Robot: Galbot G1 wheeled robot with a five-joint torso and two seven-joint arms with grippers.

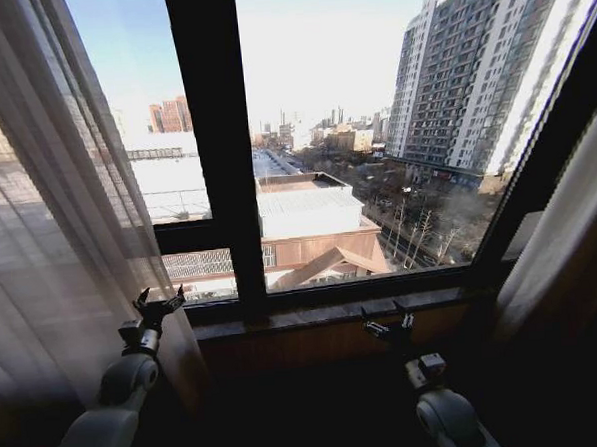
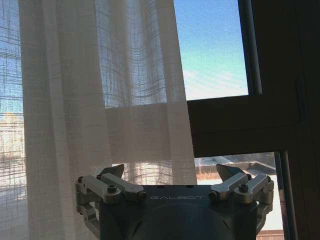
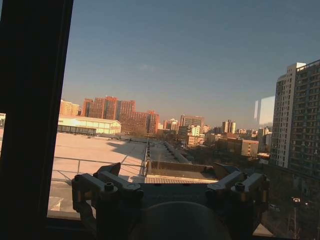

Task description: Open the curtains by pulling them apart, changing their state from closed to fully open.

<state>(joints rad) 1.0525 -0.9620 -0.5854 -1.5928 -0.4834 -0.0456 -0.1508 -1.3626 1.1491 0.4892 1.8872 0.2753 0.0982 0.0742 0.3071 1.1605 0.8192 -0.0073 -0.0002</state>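
Note:
The left curtain, sheer white and pleated, hangs drawn to the left of the window. The right curtain is bunched cream-beige at the right edge. Bare glass shows between them. My left gripper is raised by the left curtain's inner edge and stands open, holding nothing. In the left wrist view the curtain hangs just beyond that gripper, behind one finger. My right gripper is open and empty near the sill, well apart from the right curtain. In its wrist view this gripper faces the glass.
A thick black window frame bar runs upright between the panes, with a crossbar on its left. A brown sill runs under the window. Buildings and rooftops lie outside.

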